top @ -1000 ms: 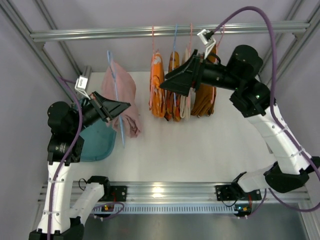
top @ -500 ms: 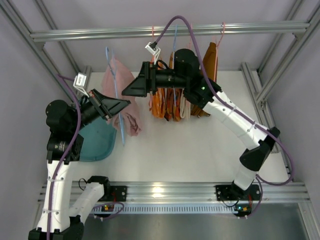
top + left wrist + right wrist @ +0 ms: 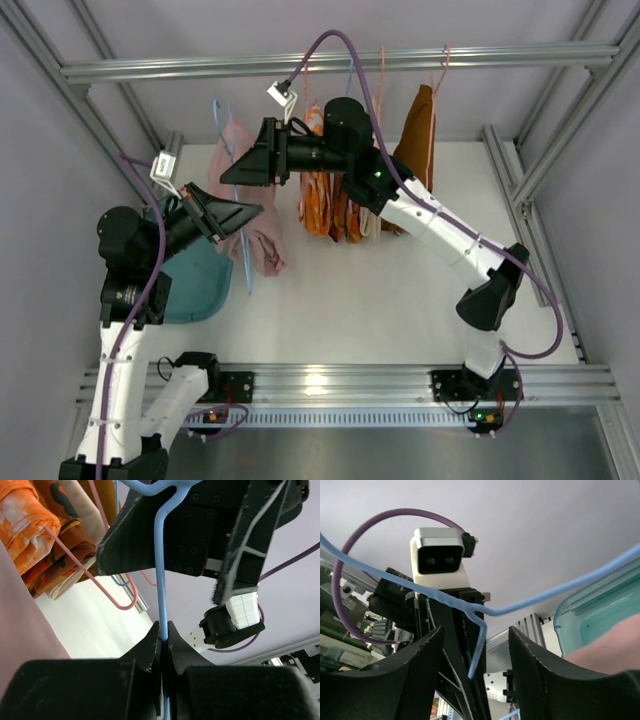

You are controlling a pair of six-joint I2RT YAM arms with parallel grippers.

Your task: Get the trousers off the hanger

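Observation:
The pale pink trousers [image 3: 262,238] hang over a blue wire hanger [image 3: 246,272], held off the rail. My left gripper [image 3: 245,212] is shut on the hanger's wire [image 3: 161,575]; the jaws pinch it [image 3: 163,630]. My right gripper [image 3: 238,170] is open just above, at the hanger's top. In the right wrist view its fingers [image 3: 420,680] stand either side of the hanger's bent wire [image 3: 479,645] without touching it. The tie-dyed orange trousers [image 3: 314,195] hang from the rail on a pink hanger [image 3: 90,575].
A patterned orange garment [image 3: 345,205] and a brown garment [image 3: 415,140] hang on the rail [image 3: 500,55] to the right. A teal bin [image 3: 195,285] sits under the left arm and shows in the right wrist view [image 3: 605,615]. Frame posts stand at both sides.
My right arm has swung left from the hanging garments to the top of the blue hanger, gripper open. My left gripper keeps its hold and has barely moved.

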